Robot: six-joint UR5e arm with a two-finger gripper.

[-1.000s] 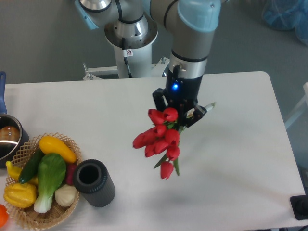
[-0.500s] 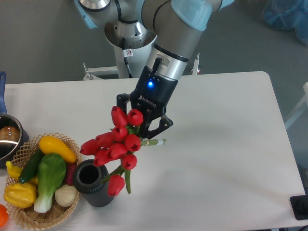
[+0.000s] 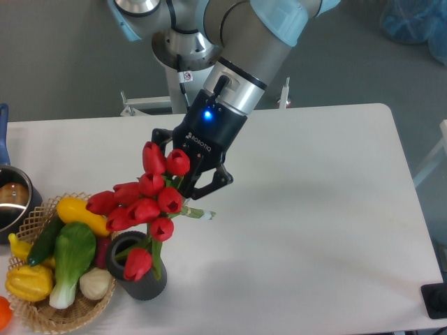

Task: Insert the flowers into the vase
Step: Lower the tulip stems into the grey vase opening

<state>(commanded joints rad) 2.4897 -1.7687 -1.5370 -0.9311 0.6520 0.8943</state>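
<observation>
Flowers (image 3: pixel 143 202) clamped by stems in closed gripper (image 3: pixel 190 183), held tilted above table (image 3: pixel 328 209) near front-left corner. Lowest bud seen over mouth of vase (image 3: pixel 136 269), beside basket (image 3: pixel 42 307).

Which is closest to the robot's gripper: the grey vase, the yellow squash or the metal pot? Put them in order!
From the gripper:
1. Vase, just below-left, under the flowers.
2. Yellow squash, left in the basket.
3. Metal pot, at the far left edge.
</observation>
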